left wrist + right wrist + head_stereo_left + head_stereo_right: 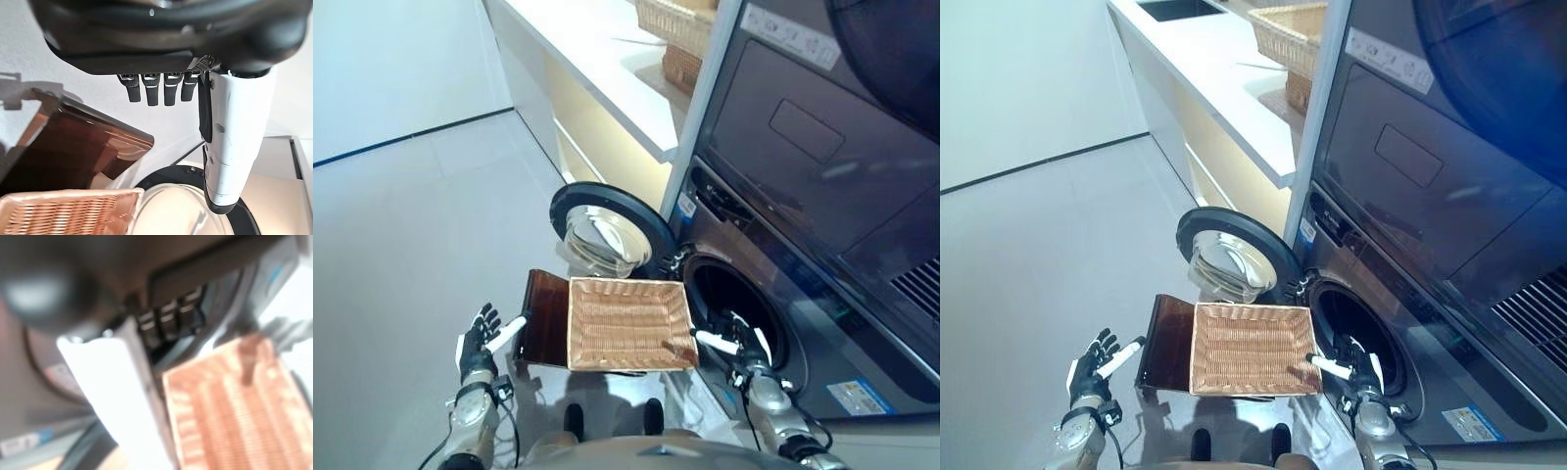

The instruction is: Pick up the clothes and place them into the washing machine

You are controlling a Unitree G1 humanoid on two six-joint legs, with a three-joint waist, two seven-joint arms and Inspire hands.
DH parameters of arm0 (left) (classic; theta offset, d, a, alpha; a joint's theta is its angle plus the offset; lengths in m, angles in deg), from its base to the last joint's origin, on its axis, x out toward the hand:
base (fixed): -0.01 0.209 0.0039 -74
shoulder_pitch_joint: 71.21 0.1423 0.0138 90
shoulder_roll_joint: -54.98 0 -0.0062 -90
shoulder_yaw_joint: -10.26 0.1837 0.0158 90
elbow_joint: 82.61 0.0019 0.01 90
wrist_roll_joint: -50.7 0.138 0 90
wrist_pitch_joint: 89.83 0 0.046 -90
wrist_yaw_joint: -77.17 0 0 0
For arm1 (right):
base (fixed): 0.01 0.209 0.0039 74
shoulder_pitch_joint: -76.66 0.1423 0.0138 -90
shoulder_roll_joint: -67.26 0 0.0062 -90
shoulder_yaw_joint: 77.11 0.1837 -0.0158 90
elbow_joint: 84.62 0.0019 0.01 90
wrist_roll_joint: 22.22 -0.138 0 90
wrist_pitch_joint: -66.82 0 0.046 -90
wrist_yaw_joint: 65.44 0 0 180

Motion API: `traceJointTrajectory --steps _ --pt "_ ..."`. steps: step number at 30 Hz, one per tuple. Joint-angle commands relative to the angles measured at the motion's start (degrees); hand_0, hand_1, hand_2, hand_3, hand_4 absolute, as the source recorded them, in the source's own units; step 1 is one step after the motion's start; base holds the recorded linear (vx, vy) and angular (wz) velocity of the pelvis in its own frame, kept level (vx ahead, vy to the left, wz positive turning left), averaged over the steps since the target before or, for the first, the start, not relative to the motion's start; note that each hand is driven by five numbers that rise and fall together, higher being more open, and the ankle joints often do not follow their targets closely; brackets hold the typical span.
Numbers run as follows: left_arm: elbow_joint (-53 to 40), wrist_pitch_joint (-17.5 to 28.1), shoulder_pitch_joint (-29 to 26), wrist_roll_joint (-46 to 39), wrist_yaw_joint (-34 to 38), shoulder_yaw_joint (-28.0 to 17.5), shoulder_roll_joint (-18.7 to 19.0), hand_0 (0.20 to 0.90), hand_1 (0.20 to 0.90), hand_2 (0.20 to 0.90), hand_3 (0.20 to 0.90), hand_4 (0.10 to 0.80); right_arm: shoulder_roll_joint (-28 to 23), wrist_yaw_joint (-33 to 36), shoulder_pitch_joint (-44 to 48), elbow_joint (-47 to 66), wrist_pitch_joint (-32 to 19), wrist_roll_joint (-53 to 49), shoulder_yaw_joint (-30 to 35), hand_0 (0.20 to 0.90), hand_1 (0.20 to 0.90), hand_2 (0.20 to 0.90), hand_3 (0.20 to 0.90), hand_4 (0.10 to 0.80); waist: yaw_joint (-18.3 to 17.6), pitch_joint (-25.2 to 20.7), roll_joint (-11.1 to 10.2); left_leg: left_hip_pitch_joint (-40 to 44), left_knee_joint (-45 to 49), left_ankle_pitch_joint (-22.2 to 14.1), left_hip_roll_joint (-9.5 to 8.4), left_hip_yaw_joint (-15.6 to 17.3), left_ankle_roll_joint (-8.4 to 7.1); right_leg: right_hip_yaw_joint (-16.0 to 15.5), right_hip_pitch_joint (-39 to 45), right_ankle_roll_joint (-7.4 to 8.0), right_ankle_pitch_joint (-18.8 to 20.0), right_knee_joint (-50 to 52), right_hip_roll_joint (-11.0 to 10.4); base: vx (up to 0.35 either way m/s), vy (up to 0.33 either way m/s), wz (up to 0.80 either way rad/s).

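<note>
Grey washer [822, 225], front-loading, drum mouth dark; round door [607, 235] swung wide to its left. White counter [597, 59] behind, bearing wicker baskets [1293, 34]. Brown stool [543, 318] before the drum, wicker tray [628, 323] upon it; no clothes visible in tray. Left hand [481, 338], fingers straight and spread, holding nothing, beside stool. Right hand [1356, 364], fingers extended, between tray corner and drum mouth, nothing grasped.
</note>
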Motion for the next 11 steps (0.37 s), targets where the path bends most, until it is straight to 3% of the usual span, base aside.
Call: traceJointTrajectory --steps 1,11 --pt "0.6 3.9 -4.8 4.0 1.3 -0.1 2.6 0.900 0.900 0.900 0.900 0.800 -0.4 1.6 3.6 1.6 -3.4 2.2 -0.1 0.900 0.900 0.900 0.900 0.800 1.5 -2.8 -0.7 3.9 -0.1 -4.1 -1.30 1.4 -3.49 -2.2 2.6 1.26 -4.6 0.3 1.5 0.001 -0.004 0.09" --pt "1.2 3.3 -4.1 3.5 0.7 0.8 1.6 0.900 0.900 0.900 0.900 0.800 2.3 2.9 2.0 -1.5 -3.3 -0.1 1.4 0.900 0.900 0.900 0.900 0.800 1.8 -3.6 -0.6 5.5 -0.1 -4.6 -1.78 0.1 -2.95 -3.3 5.0 1.37 -5.1 0.5 1.1 0.025 0.008 0.09"
